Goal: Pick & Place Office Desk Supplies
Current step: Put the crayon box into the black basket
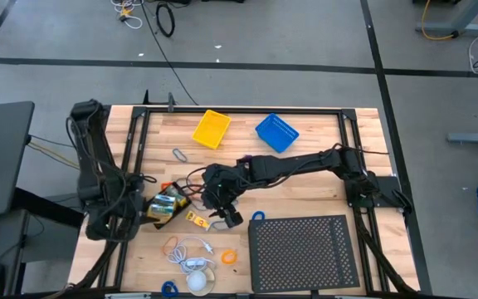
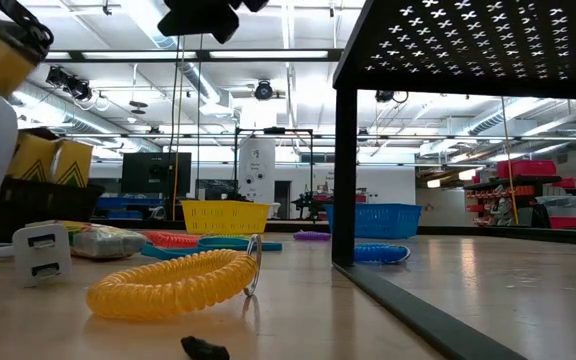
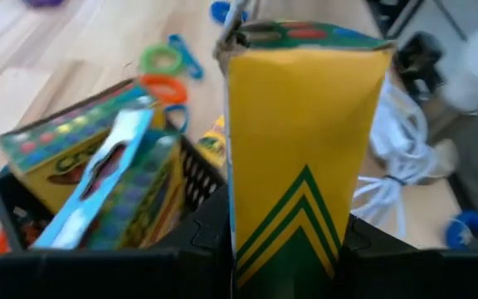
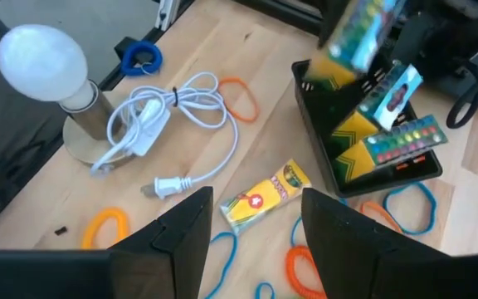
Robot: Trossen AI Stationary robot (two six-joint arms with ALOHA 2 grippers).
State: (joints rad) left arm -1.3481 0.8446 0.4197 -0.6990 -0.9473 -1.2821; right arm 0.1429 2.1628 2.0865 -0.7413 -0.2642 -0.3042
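Progress was partial: left gripper [image 3: 282,257] clenched a crayon box [image 3: 301,141] over the part-filled black bin [image 3: 31,224], right gripper [image 4: 251,224] hung released above another crayon box [image 4: 264,196], loops scattered toward 6 o'clock.

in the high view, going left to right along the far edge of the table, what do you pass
grey clip → yellow basket → blue basket
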